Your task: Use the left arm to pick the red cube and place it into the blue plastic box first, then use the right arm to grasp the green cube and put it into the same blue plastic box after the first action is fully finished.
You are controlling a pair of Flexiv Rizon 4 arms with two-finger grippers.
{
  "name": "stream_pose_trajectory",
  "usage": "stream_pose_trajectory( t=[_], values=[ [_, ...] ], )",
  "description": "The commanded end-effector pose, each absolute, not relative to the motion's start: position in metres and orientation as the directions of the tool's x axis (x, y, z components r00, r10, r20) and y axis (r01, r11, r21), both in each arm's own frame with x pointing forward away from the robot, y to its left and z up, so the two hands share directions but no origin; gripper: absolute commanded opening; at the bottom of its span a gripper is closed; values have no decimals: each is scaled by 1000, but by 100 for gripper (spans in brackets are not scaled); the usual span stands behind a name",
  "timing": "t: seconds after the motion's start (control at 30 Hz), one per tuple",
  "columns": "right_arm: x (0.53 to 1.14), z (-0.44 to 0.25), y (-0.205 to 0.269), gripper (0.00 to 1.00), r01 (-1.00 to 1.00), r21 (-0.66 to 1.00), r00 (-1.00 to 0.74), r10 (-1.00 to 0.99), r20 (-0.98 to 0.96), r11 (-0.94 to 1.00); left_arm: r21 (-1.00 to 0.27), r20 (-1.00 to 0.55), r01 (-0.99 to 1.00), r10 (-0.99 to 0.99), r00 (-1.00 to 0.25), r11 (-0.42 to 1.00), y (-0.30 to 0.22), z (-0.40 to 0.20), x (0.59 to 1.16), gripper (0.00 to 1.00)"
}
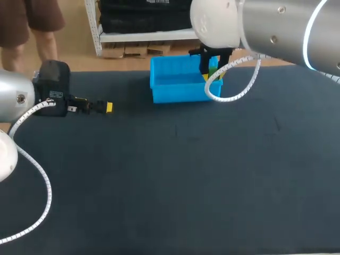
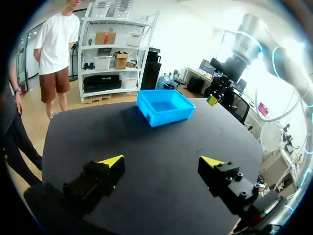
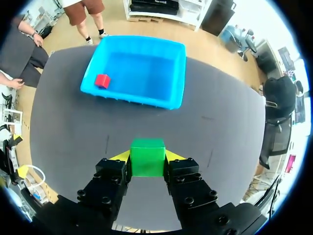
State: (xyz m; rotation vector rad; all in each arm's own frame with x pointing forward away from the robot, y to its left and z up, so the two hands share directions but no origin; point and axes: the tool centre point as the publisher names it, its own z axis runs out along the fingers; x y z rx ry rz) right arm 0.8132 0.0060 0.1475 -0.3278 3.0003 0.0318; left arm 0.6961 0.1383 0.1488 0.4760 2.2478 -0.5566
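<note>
Green cube [image 3: 147, 157] is up in the right gripper [image 3: 147, 155]. Both yellow-tipped fingers press against its opposite sides, so the grasp is on, the jaws only as wide as the cube itself. From the head view the gripper hangs in the air by the right end of the blue plastic box [image 1: 178, 90], which stands at the far edge of the table [image 1: 175, 175]. Whether the cube is over the inside or just outside the rim, I cannot tell. Through the right wrist view the box lies ahead of the fingers, and the cube shows against the dark surface short of the box's near wall. Red cube [image 3: 102, 81] sits on the box floor, tucked into one corner close against the wall. Over on the other side, the left gripper [image 2: 162, 161] is spread wide with nothing between its fingers. It is near the left edge of the surface, well apart from the box and pointing across toward it.
</note>
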Motion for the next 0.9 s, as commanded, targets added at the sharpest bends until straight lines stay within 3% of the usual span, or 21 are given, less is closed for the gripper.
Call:
stream_pose_trajectory(
  t=[0.03,0.9],
  values=[
    [827,151,3,0,-218,11,-969,-215,-124,976,-246,-752,499,161,-639,831,140,147,697,100],
    [934,121,21,0,-266,34,-944,-253,-212,963,-246,-752,499,161,-639,831,140,147,697,100]
  ],
)
